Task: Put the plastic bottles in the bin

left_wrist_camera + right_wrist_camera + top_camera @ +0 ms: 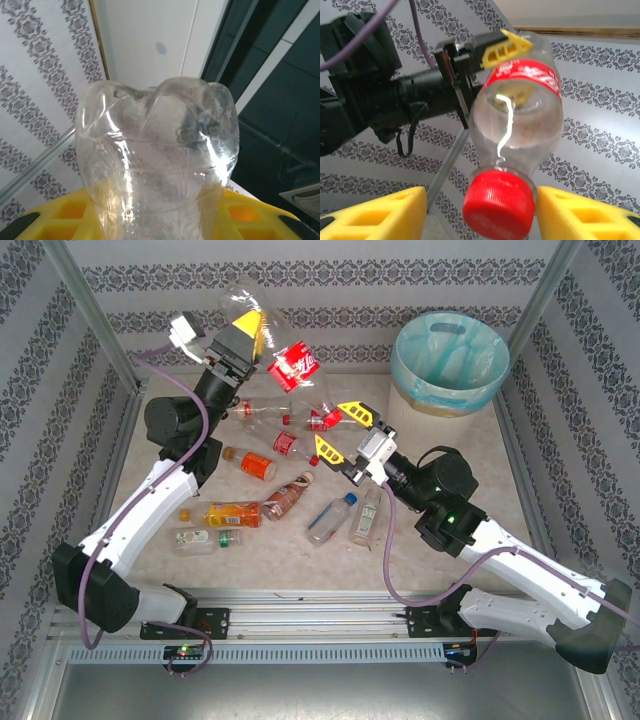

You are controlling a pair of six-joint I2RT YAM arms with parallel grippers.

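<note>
From above: left gripper (248, 328) pinched on a clear bottle (293, 368), raised well left of the bin (398, 365), long axis slanting toward the spread right gripper (338, 428), the arm nearer the bin. Left wrist: clear bottle base, yellow left fingers (70, 217) hugging it. Right wrist: red cap (497, 205) between wide-apart right fingers (375, 215), white Coca-Cola script on the red label (525, 80).

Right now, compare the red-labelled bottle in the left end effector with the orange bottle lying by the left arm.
The red-labelled bottle is held aloft in the left end effector; the orange bottle lies flat on the table. The red-labelled bottle is clear with a red band; the orange bottle looks mostly orange. The red-labelled bottle looks larger than the orange bottle, though being raised may exaggerate that. Both are outside the bin.
</note>
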